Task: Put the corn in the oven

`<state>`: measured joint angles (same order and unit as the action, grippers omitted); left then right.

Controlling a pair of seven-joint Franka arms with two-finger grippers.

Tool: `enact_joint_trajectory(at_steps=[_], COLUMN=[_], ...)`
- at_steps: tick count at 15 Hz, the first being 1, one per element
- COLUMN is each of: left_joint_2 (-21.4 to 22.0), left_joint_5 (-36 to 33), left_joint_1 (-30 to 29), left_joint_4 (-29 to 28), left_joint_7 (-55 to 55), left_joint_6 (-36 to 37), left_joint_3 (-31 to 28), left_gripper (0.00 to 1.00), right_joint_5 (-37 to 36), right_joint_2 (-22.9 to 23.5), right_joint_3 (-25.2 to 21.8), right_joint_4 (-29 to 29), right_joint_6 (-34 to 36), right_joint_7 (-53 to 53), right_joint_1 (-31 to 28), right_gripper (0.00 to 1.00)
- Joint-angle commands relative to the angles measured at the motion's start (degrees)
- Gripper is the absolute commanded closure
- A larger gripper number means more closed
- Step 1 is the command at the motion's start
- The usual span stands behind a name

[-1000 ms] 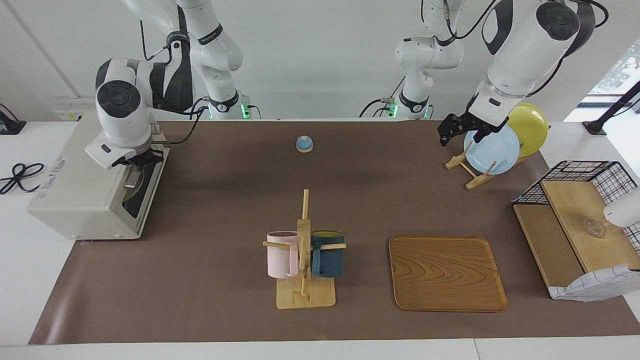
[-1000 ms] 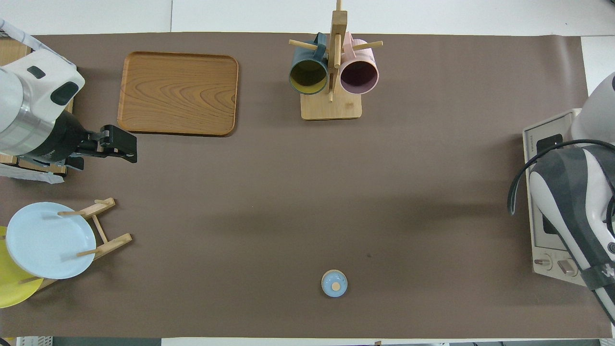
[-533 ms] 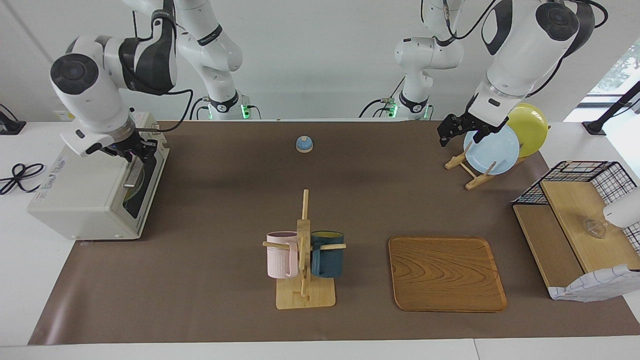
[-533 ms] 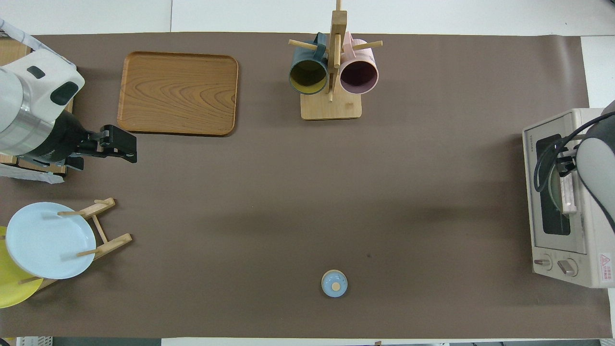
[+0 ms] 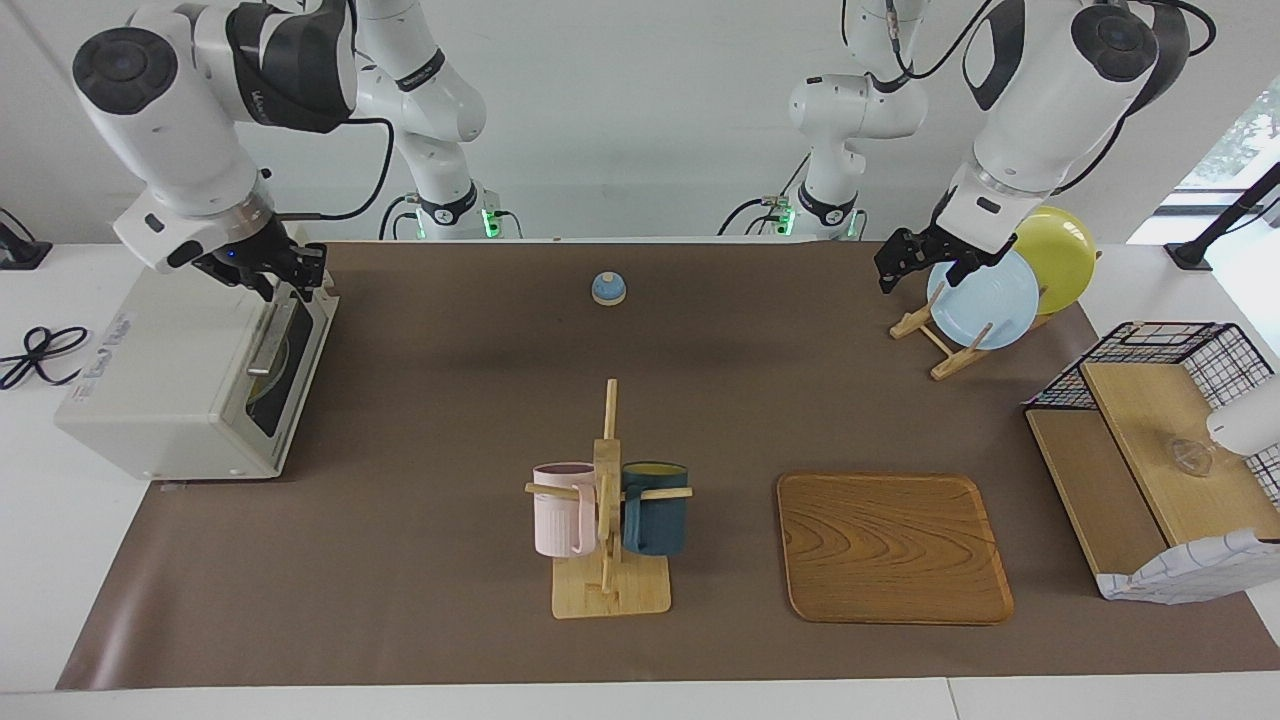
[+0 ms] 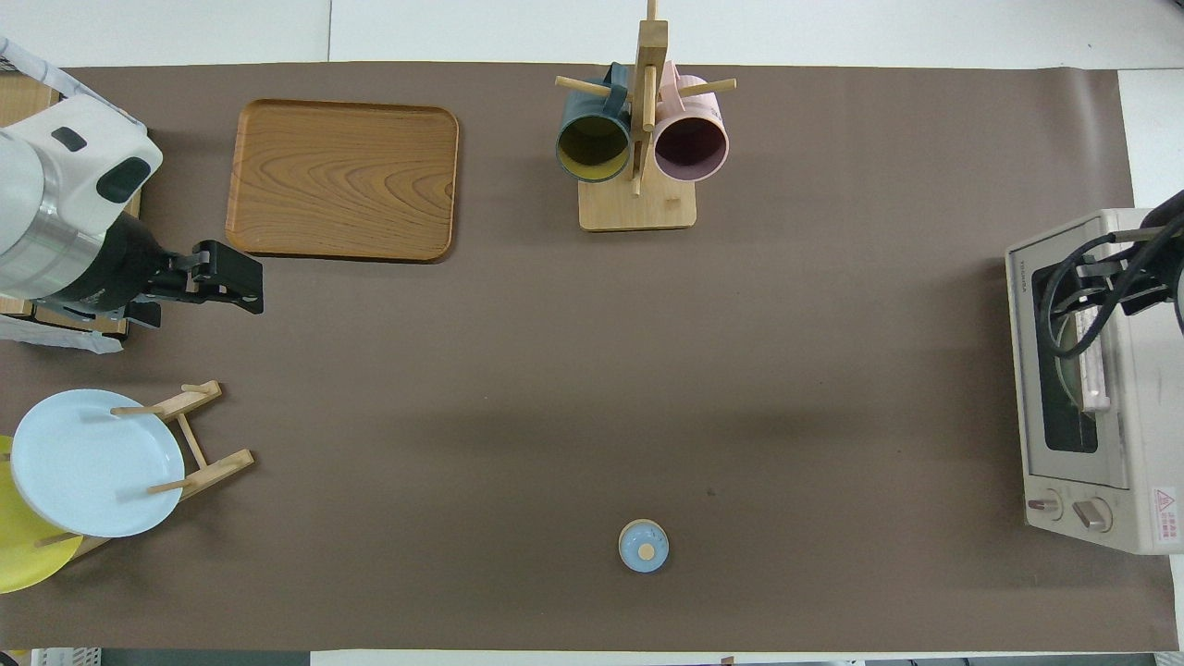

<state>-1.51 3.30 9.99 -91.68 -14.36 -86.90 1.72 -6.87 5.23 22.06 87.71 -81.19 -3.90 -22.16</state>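
The off-white oven [image 5: 170,380] stands at the right arm's end of the table, its dark glass door up and closed, with the metal bar handle [image 5: 272,340] across it. My right gripper [image 5: 272,272] hangs open just above the door's top edge, holding nothing; the overhead view shows it over the oven [image 6: 1128,388] near its farther end. The corn is out of view. A pale yellowish shape shows through the glass, and I cannot tell what it is. My left gripper [image 5: 905,262] waits open and empty in the air beside the plate rack.
A mug rack [image 5: 608,500] with a pink and a dark blue mug stands mid-table, with a wooden tray [image 5: 893,547] beside it. A blue plate [image 5: 985,300] and a yellow plate [image 5: 1065,255] lean in a rack. There is also a small blue bell [image 5: 608,288] and a wire shelf [image 5: 1160,440].
My right gripper has lifted off the oven door's handle, risen above the door's top edge and opened. The left arm has not moved.
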Motion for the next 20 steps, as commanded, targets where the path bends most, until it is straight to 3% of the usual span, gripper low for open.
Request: enact_joint_trajectory(at_steps=[1, 8, 15, 20], left_joint_2=[0.63, 0.63, 0.63, 0.63], left_joint_5=[0.57, 0.57, 0.57, 0.57], left_joint_1=[-0.68, -0.68, -0.68, -0.68], left_joint_4=[-0.25, -0.25, -0.16, -0.25], left_joint_7=[0.21, 0.21, 0.21, 0.21], left_joint_6=[-0.46, -0.46, -0.46, -0.46], left_joint_3=[0.22, 0.22, 0.22, 0.22], left_gripper=[0.0, 0.0, 0.0, 0.0], right_joint_5=[0.81, 1.6, 2.04, 2.82], right_joint_2=[1.36, -0.13, -1.45, -3.11], right_joint_3=[0.35, 0.18, -16.15, -19.15], right_joint_4=[-1.76, -1.31, -1.23, 0.17], right_joint_6=[0.43, -0.02, 0.07, 0.42], right_joint_7=[0.47, 0.73, 0.56, 0.47], right_joint_1=[-0.43, 0.53, 16.52, 19.61], right_gripper=[0.0, 0.0, 0.0, 0.0])
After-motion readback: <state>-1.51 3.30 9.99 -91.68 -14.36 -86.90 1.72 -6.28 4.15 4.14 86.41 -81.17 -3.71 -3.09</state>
